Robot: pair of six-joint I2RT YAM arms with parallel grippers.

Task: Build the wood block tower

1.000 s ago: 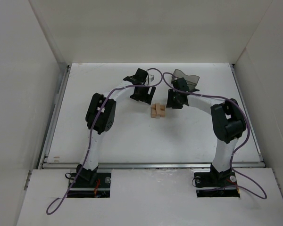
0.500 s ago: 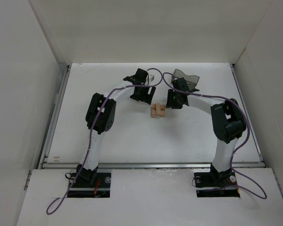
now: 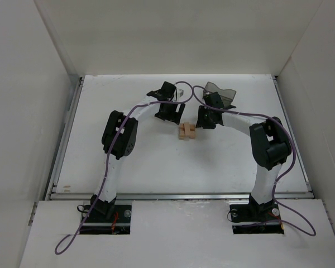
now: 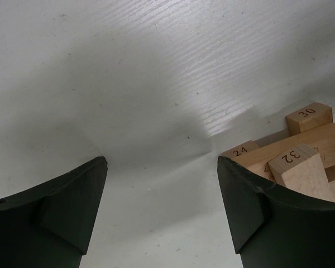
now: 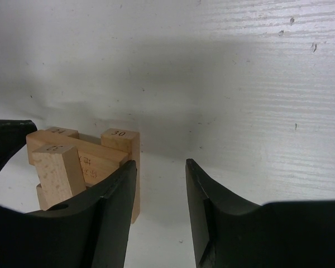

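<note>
The tower [image 3: 186, 132] is a small stack of tan wood blocks laid crosswise, standing mid-table between the two arms. In the left wrist view the tower [image 4: 301, 151] shows past the right finger, with blocks marked 24, 30 and 32. My left gripper [image 4: 162, 162] is open wide over bare table, just left of the stack. In the right wrist view the tower [image 5: 84, 162] stands beyond the left finger. My right gripper [image 5: 161, 163] is open by a narrow gap with nothing in it, just right of the stack. From above, the left gripper [image 3: 176, 116] and right gripper [image 3: 205, 119] flank the tower.
A dark translucent grey bin [image 3: 220, 92] stands at the back, behind the right wrist. White walls enclose the table on three sides. The left arm's finger [image 5: 5, 139] shows at the left edge of the right wrist view.
</note>
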